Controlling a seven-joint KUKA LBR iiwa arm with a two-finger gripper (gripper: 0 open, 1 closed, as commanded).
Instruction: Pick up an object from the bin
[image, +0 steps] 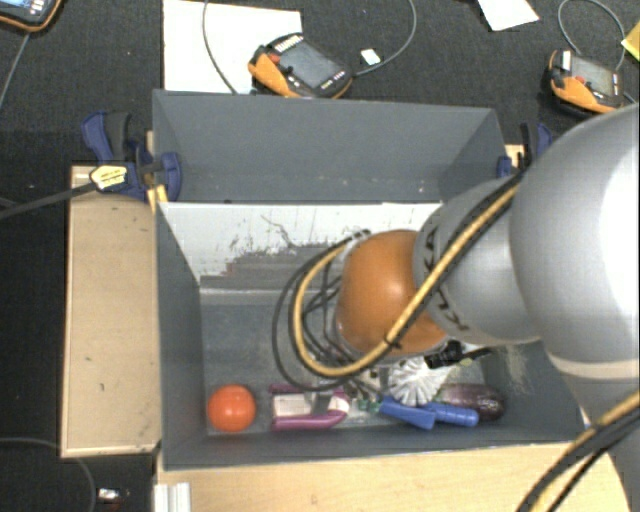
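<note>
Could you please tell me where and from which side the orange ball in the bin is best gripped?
Probably take the orange ball from straight above, across its widest middle, since a round shape slips off-centre. It lies apart from the other things but close to the bin's front wall, so a side approach looks blocked.

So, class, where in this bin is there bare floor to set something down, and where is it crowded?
Bare floor lies in the left half, between the left wall, the arm's cables and the orange ball. The near edge is crowded: ball, purple tube, blue brush and dark purple piece in a row; the orange cover hangs over the right.
</note>
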